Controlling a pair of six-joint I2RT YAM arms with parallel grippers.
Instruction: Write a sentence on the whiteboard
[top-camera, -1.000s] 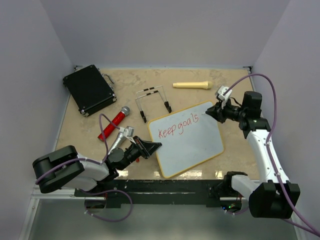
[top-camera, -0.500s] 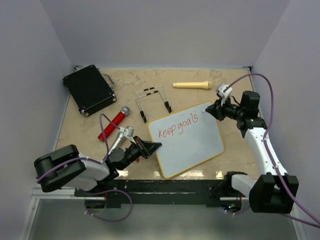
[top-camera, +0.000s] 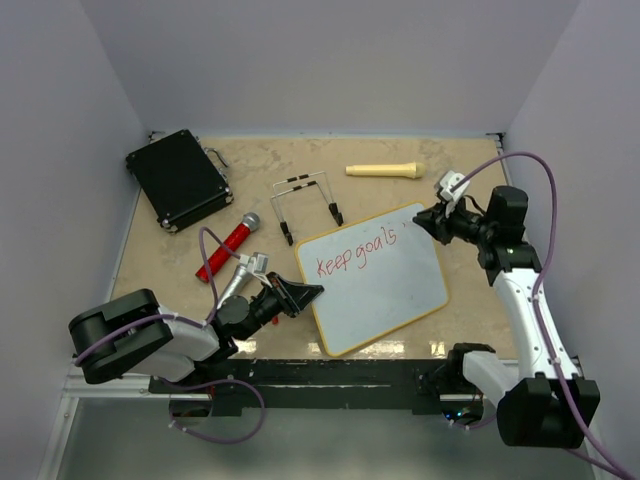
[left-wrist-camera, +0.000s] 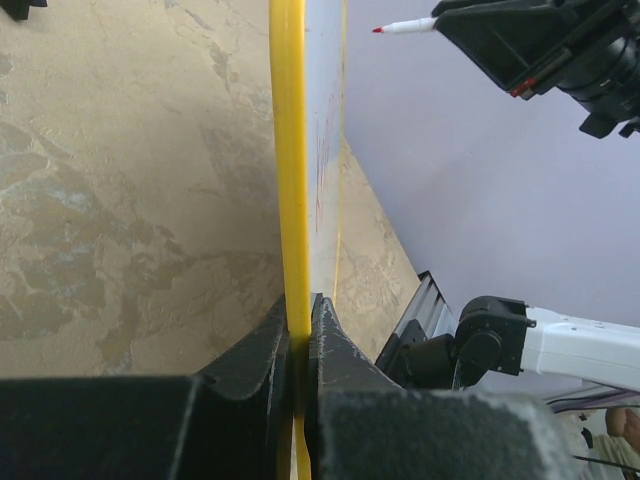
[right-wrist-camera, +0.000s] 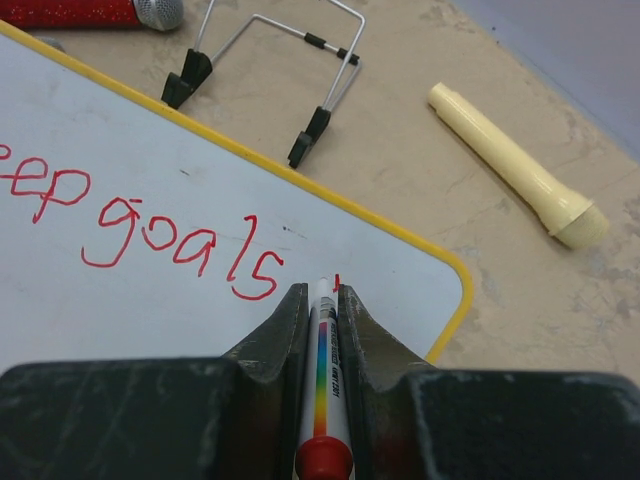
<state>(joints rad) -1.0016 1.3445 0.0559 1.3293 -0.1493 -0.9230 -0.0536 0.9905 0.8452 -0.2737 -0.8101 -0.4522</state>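
The whiteboard (top-camera: 375, 280) was held up over the bench (top-camera: 260, 160) in front of the two arms, turned at an angle so that its far right corner pointed toward the right arm. The left tool (top-camera: 300, 295) was closed tight on the yellow frame at the board's left edge, one finger on either face of the rim, as the left wrist view showed plainly. The sentence (top-camera: 358, 255) ran along the far part of the board in red and read "keep goals", with one small red stroke just after the last letter. The right tool (right-wrist-camera: 320, 295) hung over that far right corner, its fingers pinched shut on a marker (right-wrist-camera: 322, 380) with a rainbow-striped barrel, whose tip pointed down at the white surface just beside the small stroke. From the left wrist view the red tip seemed to stand a little off the board, though I could not tell for certain whether it touched. Beyond the board stood a wire stand (top-camera: 306, 205), and a cream cylinder (top-camera: 385, 170) lay farther back toward the right. A red microphone (top-camera: 227, 247) lay to the left of the board, and a black case (top-camera: 178, 178) sat in the far left corner of the bench, well apart from everything else.
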